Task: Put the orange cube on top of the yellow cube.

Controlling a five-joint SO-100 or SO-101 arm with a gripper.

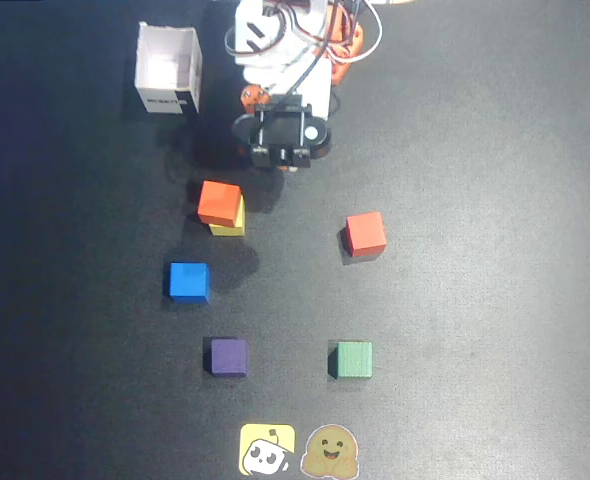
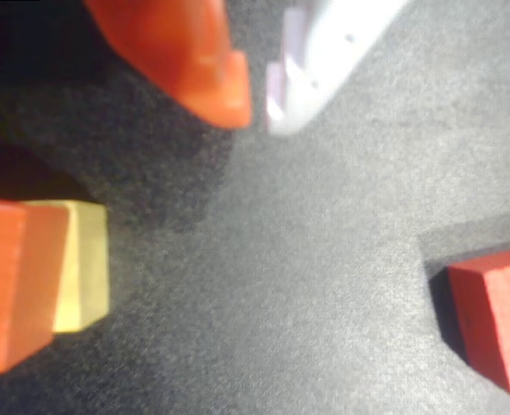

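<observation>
The orange cube (image 1: 218,202) rests on top of the yellow cube (image 1: 235,224), shifted a little so one yellow edge shows. In the wrist view the orange cube (image 2: 9,281) sits at the left edge with the yellow cube (image 2: 80,264) sticking out beside it. My gripper (image 1: 287,166) is above and to the right of the stack in the overhead view, clear of it. In the wrist view the gripper (image 2: 257,117) holds nothing, with its orange and white fingertips close together.
A red cube (image 1: 365,234) lies to the right and also shows in the wrist view (image 2: 497,311). Blue (image 1: 189,281), purple (image 1: 228,356) and green (image 1: 354,359) cubes lie nearer the front. A white open box (image 1: 170,68) stands at the back left. Two stickers (image 1: 267,450) lie at the front edge.
</observation>
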